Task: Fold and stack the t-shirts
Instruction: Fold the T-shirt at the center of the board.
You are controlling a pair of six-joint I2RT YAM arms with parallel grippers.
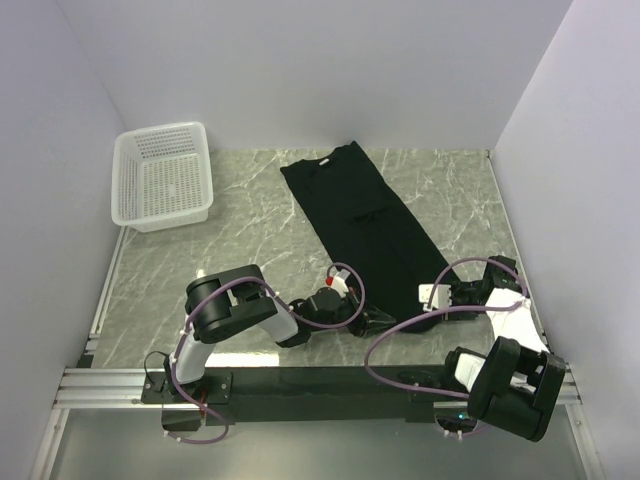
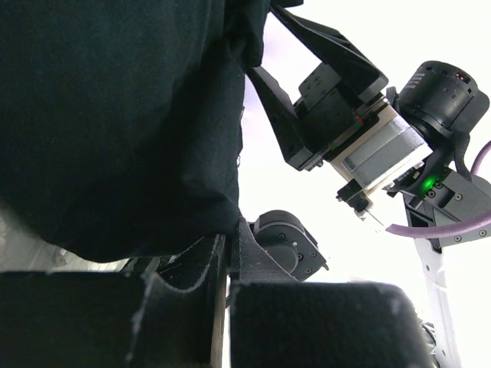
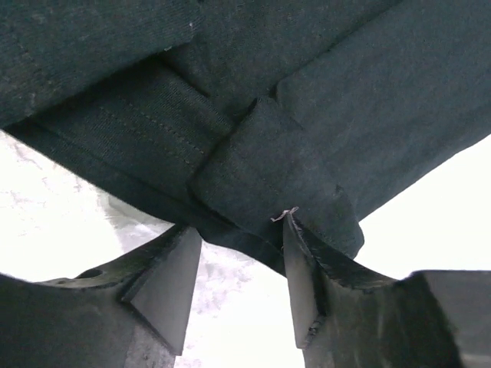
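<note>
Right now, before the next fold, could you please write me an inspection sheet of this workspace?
Surface: grey marble-patterned tabletop, flat.
Job's things: one black cotton t-shirt, folded into a long strip, lying diagonally; no stack seen.
Clutter: white plastic mesh basket at the far left, apart from the shirt.
Grippers: left gripper shut on the shirt's near edge; right gripper open, a fabric fold at its tips.
Cables: purple cables loop around both arms.
Surroundings: white walls on three sides; metal rail at the near edge.

Left pincer [image 2: 229,234] clamped shut, right pincer [image 3: 242,241] parted, both low.
</note>
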